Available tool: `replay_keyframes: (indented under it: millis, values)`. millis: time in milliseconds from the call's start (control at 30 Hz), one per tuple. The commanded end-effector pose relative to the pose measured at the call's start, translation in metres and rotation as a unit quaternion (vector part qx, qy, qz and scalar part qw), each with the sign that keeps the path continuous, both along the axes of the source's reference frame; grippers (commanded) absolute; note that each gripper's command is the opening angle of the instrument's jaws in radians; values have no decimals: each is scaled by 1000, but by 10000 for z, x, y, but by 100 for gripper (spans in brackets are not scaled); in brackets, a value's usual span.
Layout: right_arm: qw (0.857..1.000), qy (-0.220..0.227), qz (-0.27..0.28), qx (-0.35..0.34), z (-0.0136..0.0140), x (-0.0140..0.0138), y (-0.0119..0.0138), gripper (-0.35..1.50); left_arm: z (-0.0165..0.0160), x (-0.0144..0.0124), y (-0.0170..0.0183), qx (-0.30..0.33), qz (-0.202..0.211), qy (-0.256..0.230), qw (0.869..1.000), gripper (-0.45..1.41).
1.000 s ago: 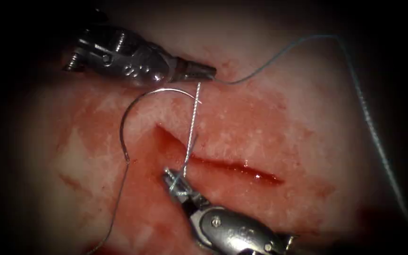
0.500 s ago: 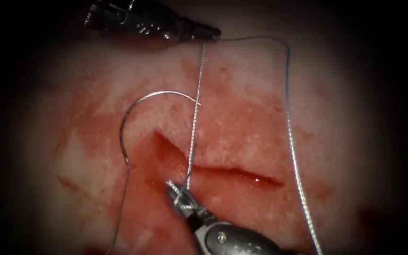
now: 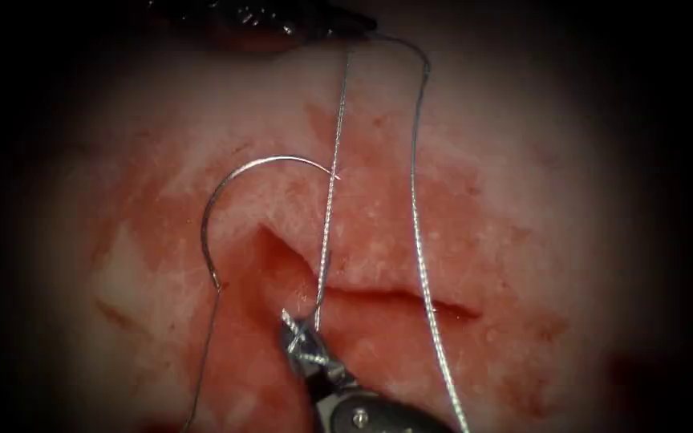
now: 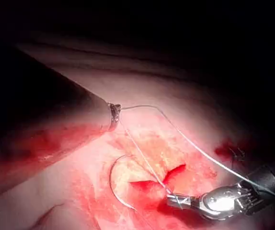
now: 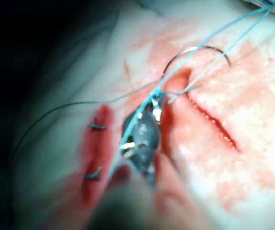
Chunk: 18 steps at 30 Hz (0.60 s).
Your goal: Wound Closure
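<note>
Right tool (image 3: 314, 365): shiny silver wristed head, round screw. Left tool (image 4: 109, 116): dark shaft, ribbed metal tip.

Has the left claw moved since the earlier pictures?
Yes. The left claw, holding the thread, has moved up and away from the needle, which lies free on the tissue left of the cut.

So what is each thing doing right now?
Left tool: shut on the thread, at the far edge of the tissue.
Right tool: shut on the thread, beside the cut.
Needle: lying free on the tissue, left of the cut, held by neither tool.
Thread: stretched tight between the tools, with a second strand alongside.
Cut: open, wet with red fluid.
Tissue: lying flat.
</note>
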State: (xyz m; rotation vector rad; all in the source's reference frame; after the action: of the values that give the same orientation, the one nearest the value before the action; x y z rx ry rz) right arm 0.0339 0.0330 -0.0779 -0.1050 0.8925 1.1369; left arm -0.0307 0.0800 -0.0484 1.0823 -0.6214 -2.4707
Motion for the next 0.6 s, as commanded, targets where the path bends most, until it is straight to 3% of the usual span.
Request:
replay_keyframes:
  millis: [33,433,600]
  values:
    - [1000,2,-3,0,5,7,-5,-35,5,-5,0,0,0,0,1000,-35]
    - [1000,8,-11,1,7,8,-8,-35,7,-3,17,-3,-3,6,1000,-35]
    - [1000,14,-14,0,13,8,-2,-35,5,-4,12,102,-57,-42,992,-35]
